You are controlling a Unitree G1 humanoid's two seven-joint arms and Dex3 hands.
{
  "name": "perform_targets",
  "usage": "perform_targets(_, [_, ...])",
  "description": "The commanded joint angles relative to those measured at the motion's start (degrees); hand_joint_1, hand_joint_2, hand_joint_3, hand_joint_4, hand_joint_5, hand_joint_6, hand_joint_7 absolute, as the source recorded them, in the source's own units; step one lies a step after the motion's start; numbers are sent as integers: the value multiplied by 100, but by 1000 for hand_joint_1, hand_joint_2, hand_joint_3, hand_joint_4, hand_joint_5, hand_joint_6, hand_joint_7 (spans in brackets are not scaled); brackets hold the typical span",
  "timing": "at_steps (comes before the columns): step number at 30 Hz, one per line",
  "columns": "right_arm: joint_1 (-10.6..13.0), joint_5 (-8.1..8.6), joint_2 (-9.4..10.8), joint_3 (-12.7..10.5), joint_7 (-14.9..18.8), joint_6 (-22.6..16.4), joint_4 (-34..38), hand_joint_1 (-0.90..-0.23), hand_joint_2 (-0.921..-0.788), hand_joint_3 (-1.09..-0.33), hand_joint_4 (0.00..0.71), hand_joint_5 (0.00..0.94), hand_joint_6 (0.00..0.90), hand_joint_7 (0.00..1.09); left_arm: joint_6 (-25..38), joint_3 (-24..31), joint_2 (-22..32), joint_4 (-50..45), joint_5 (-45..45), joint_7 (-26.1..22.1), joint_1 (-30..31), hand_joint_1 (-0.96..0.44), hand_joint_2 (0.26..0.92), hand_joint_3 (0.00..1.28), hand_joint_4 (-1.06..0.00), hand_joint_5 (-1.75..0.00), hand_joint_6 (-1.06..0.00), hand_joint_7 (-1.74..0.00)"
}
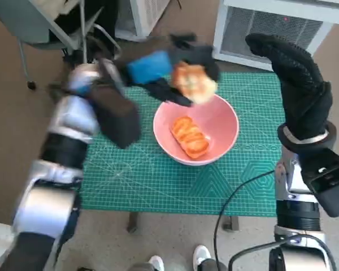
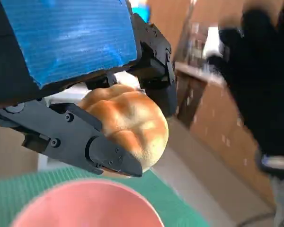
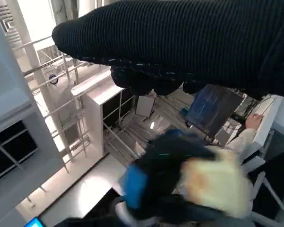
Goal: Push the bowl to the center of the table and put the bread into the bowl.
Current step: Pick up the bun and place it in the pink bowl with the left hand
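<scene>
Where the head view looks down on the bench (image 1: 158,186), we see a green gridded cutting mat (image 1: 248,169) covering its top, with a pink bowl (image 1: 223,121) standing near the middle of the mat. One glazed bread (image 1: 190,136) lies inside the bowl, on its floor. Above the bowl's far rim we find the left hand (image 1: 175,70), its back wrapped in blue tape, holding a second bread (image 1: 194,83) clear of the bowl and somewhat blurred. In the left wrist view the left hand (image 2: 85,71) appears close up: its black fingers (image 2: 94,146) are closed around the round, golden-brown second bread (image 2: 128,123), one passing beneath the loaf and another pressing its far side, with the bowl's (image 2: 85,208) pink rim directly below and the mat (image 2: 9,194) beside it. We note that the right hand (image 1: 296,73), in a black knitted glove, is raised upright over the right edge of the mat; its fingers are extended and slightly parted and it holds nothing. It also shows as a dark blurred shape in the left wrist view (image 2: 262,85). From the right wrist view the glove (image 3: 189,42) spans the top, and the left hand (image 3: 165,184) with its bread (image 3: 217,187) shows blurred. A white slatted appliance (image 1: 282,31) stands on the floor beyond the bench.
</scene>
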Motion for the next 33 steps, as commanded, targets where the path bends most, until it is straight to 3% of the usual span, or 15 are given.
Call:
perform_targets(1, [84, -9, -21, -11, 2, 49, 5, -586, -921, -739, 298, 0, 0, 627, 25, -220, -310, 638, 332, 320, -180, 0, 920, 79, -655, -1123, -630, -1243])
perform_targets(7, [127, -33, -36, -21, -19, 64, -42, -585, -921, -739, 300, 1, 3, 629, 145, -385, -661, 1072, 594, 629, -207, 0, 921, 137, -575, -1198, -582, -1302])
perform_targets(13, [180, -69, -53, -23, -56, 101, -138, -584, -921, -739, 300, 1, 3, 630, 631, -524, -921, 1354, 739, 498, -150, -1, 921, 260, -482, -1374, -400, -1401])
perform_targets(15, [204, -78, -66, -30, -70, 126, -190, -584, -921, -739, 300, 1, 3, 630, 939, -591, -982, 1424, 797, 294, -152, -201, 921, 354, -397, -930, -333, -1539])
perform_targets(16, [214, -83, -71, -33, -76, 138, -212, -584, -921, -739, 300, 1, 3, 631, 1069, -616, -1002, 1441, 817, 201, -157, -206, 910, 336, -366, -801, -279, -1391])
perform_targets(18, [240, -98, -88, -45, -99, 162, -271, -585, -921, -739, 300, 1, 2, 631, 1391, -670, -1016, 1459, 827, -148, -199, -249, 913, 211, -277, -376, -207, -825])
perform_targets(19, [251, -101, -99, -54, -108, 176, -294, -586, -921, -739, 300, 1, 2, 631, 1508, -694, -1010, 1454, 829, -311, -221, -273, 916, 169, -233, -249, -179, -663])
perform_targets(21, [267, -103, -115, -68, -124, 199, -326, -586, -921, -739, 300, 1, 2, 631, 1645, -722, -987, 1419, 829, -520, -238, -323, 918, 124, -164, -128, -131, -504])
perform_targets(25, [287, -103, -144, -93, -154, 244, -385, -591, -921, -738, 301, 1, 0, 631, 1703, -693, -913, 1332, 772, -696, -180, -396, 920, 86, -76, -27, -60, -351])
perform_targets(33, [300, -143, -190, -124, -241, 265, -463, -600, -921, -737, 305, 3, 0, 630, 1163, -179, -748, 1233, 266, -541, 115, -447, 921, 87, -34, -4, -57, -316])
